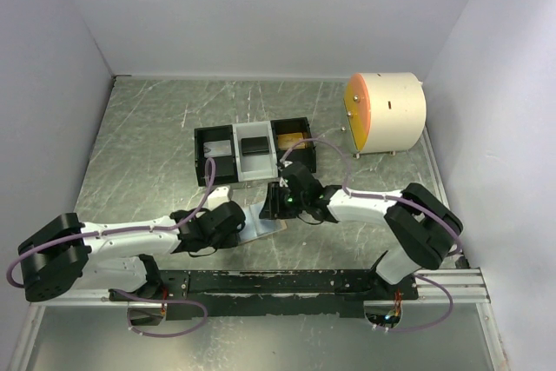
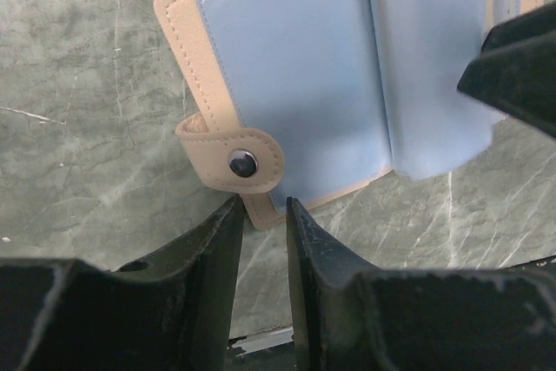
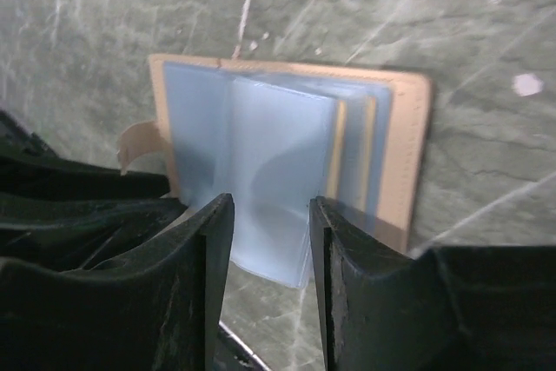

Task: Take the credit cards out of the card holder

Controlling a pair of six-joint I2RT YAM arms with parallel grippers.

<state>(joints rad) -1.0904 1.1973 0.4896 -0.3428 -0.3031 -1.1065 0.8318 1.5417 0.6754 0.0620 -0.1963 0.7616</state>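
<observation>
left gripper [image 2: 261, 208], fingers narrowly apart, sits at the snap tab [image 2: 233, 161] of the card holder [image 2: 291, 76]. right gripper [image 3: 271, 206], fingers apart, straddles its blue sleeve [image 3: 276, 141] lengthwise.

The thin flat bifold card holder [image 2: 287, 84] is tan outside with matching stitching and pale blue on the inner sleeves, with a dark shiny snap [image 2: 242, 163] on its tab. The marbled tabletop [image 1: 148, 145] is grey-green with white veins. The three-compartment plastic tray [image 1: 214, 131] goes black, white, black, with a small flat black card [image 1: 254, 147] and a gold card [image 1: 293, 139] inside.
</observation>
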